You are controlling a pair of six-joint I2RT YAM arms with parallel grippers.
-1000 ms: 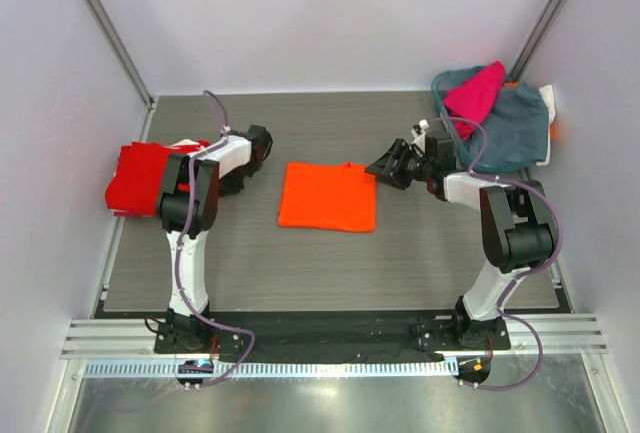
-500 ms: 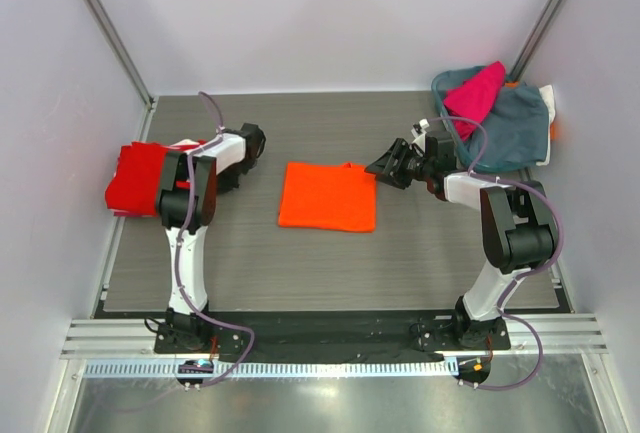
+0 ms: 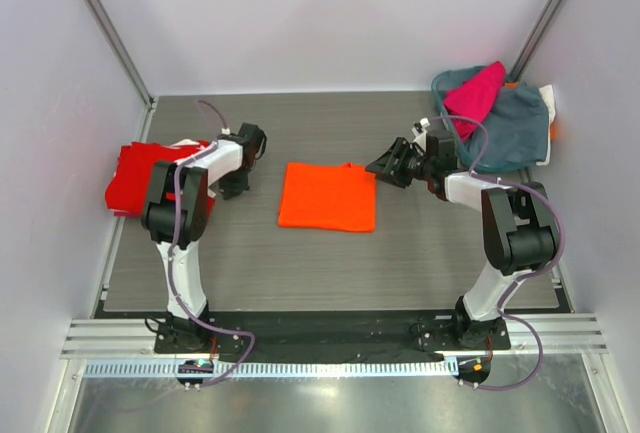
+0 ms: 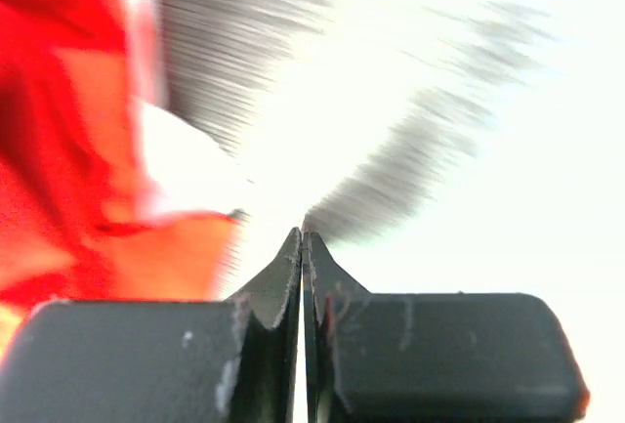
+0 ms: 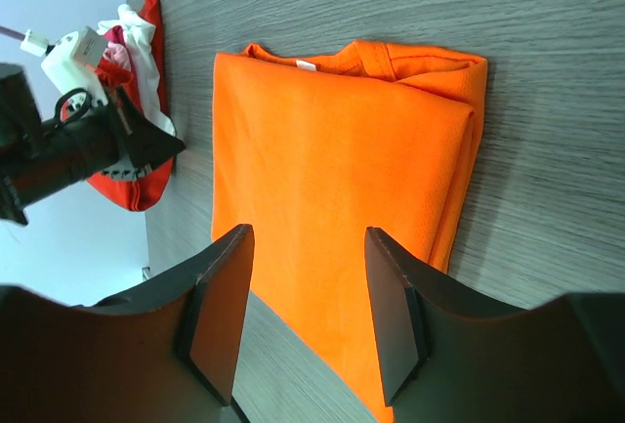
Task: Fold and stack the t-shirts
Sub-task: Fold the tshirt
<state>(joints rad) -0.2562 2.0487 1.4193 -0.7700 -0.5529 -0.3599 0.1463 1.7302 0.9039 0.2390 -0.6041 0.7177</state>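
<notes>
As I looked, left gripper was pinched together, empty, left of orange t-shirt | right gripper gaped empty beside it.

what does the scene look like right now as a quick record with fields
orange t-shirt: folded flat, middle of the table
red t-shirt: lying at the table's left edge
magenta t-shirt: unfolded, on a teal cloth at the far right corner
left gripper: shut, nothing held, beside the red t-shirt
right gripper: open, empty, at the orange t-shirt's right edge
</notes>
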